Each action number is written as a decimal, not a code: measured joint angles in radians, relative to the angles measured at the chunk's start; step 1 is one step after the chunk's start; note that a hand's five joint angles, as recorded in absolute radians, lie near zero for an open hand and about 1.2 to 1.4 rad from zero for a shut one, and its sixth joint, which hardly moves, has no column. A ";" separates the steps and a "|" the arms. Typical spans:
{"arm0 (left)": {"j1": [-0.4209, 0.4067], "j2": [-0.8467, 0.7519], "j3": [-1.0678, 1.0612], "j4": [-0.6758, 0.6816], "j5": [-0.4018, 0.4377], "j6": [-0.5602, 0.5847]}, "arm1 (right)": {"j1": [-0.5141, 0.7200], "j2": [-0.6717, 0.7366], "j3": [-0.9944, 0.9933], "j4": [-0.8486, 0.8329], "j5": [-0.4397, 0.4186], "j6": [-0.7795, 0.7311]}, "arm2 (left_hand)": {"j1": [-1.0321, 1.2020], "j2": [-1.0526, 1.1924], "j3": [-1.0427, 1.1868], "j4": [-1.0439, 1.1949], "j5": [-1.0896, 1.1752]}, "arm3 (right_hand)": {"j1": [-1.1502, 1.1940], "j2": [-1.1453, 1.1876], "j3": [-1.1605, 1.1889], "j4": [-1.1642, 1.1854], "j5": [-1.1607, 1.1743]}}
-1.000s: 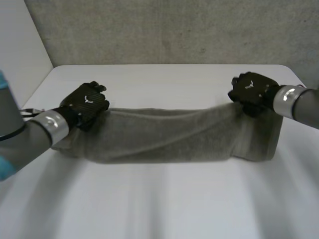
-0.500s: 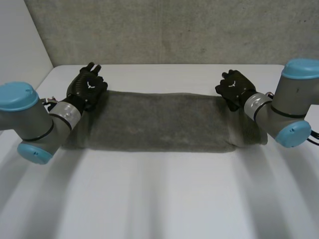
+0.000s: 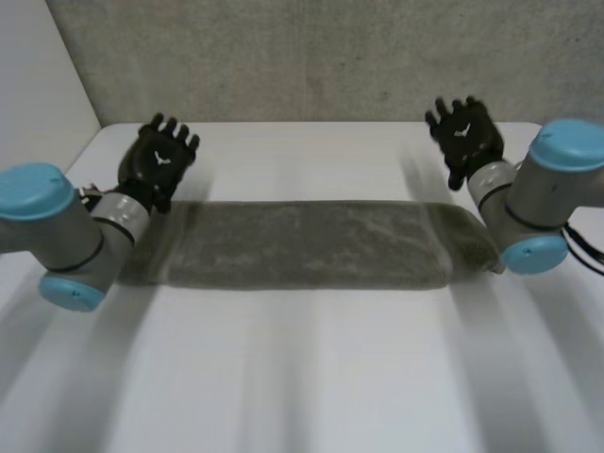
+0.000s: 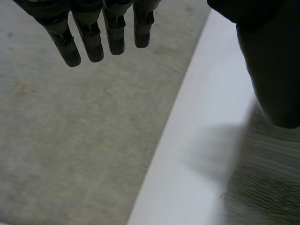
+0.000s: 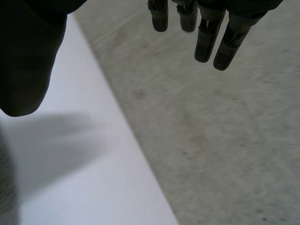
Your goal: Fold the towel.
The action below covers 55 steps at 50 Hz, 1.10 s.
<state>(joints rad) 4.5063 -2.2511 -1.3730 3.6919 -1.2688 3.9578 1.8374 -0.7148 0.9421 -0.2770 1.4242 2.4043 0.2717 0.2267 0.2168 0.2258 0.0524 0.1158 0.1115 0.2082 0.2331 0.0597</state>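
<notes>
The grey towel (image 3: 311, 243) lies as a long folded strip across the middle of the tabletop (image 3: 302, 377). The left hand (image 3: 159, 159) and the right hand (image 3: 462, 132) hang near the tabletop's far edge with fingers spread, holding nothing.

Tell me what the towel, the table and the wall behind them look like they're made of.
Towel: soft woven cloth, probably cotton terry; grey-green, matte, with a fuzzy, finely ribbed pile.
Table: a hard, smooth white top, maybe laminate or painted board; even colour, no grain, rounded corners.
Wall: looks like bare concrete or rough plaster; grey, mottled and speckled, no shine.
</notes>
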 measured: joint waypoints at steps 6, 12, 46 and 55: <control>0.011 0.143 -0.063 -0.004 -0.012 -0.059 | -0.011 -0.167 0.099 -0.010 0.006 0.139 | 0.000 0.000 0.000 0.000 0.000 | -0.013 -0.029 0.000 0.000 0.000; 0.030 0.311 -0.183 -0.021 -0.009 -0.179 | -0.015 -0.305 0.233 0.036 -0.002 0.199 | 0.000 0.000 0.000 0.000 0.000 | -0.013 -0.029 0.000 0.000 0.000; 0.150 0.315 -0.439 -0.279 -0.012 -0.223 | -0.231 -0.387 0.782 0.043 -0.166 -0.133 | 0.107 0.159 0.000 0.000 0.174 | 0.313 0.311 0.000 0.000 0.200; 0.143 0.256 -0.419 -0.261 -0.055 -0.154 | -0.225 -0.351 0.771 0.009 -0.164 -0.093 | 0.107 0.159 0.000 0.000 0.174 | 0.357 0.357 0.000 0.000 0.248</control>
<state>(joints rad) 4.6491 -1.9947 -1.7915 3.4304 -1.3240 3.8039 1.6123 -1.0660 1.7128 -0.2678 1.2604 2.3111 0.3782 0.3855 0.2168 0.2257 0.2265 0.4728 0.4684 0.2082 0.2331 0.3078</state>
